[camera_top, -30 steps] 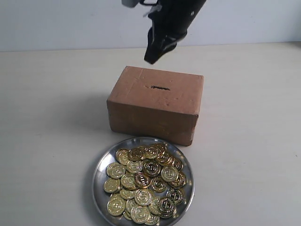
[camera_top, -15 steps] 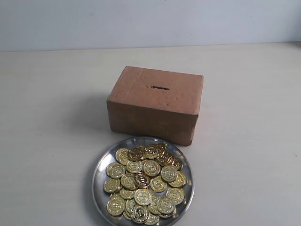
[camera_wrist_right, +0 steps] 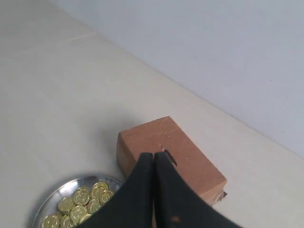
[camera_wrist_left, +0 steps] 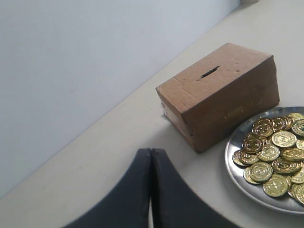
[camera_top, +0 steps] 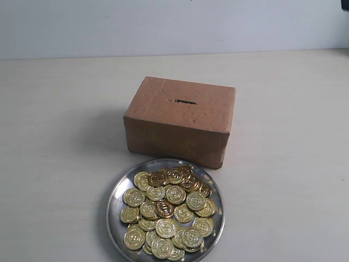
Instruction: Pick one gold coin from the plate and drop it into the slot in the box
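Silver plate [camera_top: 111, 206] heaped with gold coins [camera_top: 166, 210] near the desk [camera_top: 54, 164] front edge. Box [camera_top: 174, 134] with slot [camera_top: 185, 101] sits just behind. Left gripper [camera_wrist_left: 151, 159] and right gripper [camera_wrist_right: 153, 161] are pinched closed, empty.

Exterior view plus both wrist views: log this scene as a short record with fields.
box: brown cardboard, on the table
slot: dark slit in the box's top
plate: silver, close in front of the box
coins: gold, heaped in the plate
left tool: shut, holding nothing
right tool: shut, holding nothing
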### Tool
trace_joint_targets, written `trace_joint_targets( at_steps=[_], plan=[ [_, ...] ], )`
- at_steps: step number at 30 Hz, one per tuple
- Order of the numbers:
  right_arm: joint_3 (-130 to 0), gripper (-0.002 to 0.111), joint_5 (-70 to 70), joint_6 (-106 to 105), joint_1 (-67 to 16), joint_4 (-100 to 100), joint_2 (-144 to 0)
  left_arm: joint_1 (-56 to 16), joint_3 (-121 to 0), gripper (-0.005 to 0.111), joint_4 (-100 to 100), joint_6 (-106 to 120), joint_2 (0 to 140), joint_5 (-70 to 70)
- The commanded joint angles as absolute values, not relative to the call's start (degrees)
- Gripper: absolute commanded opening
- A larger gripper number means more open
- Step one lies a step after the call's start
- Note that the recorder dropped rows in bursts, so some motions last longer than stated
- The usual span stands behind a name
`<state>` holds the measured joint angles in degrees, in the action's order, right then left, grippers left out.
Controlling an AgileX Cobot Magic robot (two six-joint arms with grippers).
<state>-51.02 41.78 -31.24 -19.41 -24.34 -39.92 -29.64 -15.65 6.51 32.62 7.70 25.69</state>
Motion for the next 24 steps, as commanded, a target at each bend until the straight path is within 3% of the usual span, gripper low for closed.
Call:
trace_joint_targets(
  at_steps=[1,8,15,24],
  plan=[
    [-35.0,0.000,23.3,-29.9,-19.3,-29.3,-29.0,-29.9,-15.3,0.000,7.0,32.6,7.3,25.2],
    [-15.4,0.000,7.8,-26.3,-19.3,-32.8,-16.1,-29.9,-15.3,0.000,7.0,32.6,7.3,25.2],
    [-2.2,0.000,-0.9,-23.7,-19.3,-37.6,-12.9,-29.9,-15.3,0.000,10.0,32.1,7.3,28.1],
    [0.0,0.000,0.7,-25.4,-19.3,-36.1,-12.9,-29.9,-13.6,0.000,20.0,32.0,7.4,27.9]
  ],
)
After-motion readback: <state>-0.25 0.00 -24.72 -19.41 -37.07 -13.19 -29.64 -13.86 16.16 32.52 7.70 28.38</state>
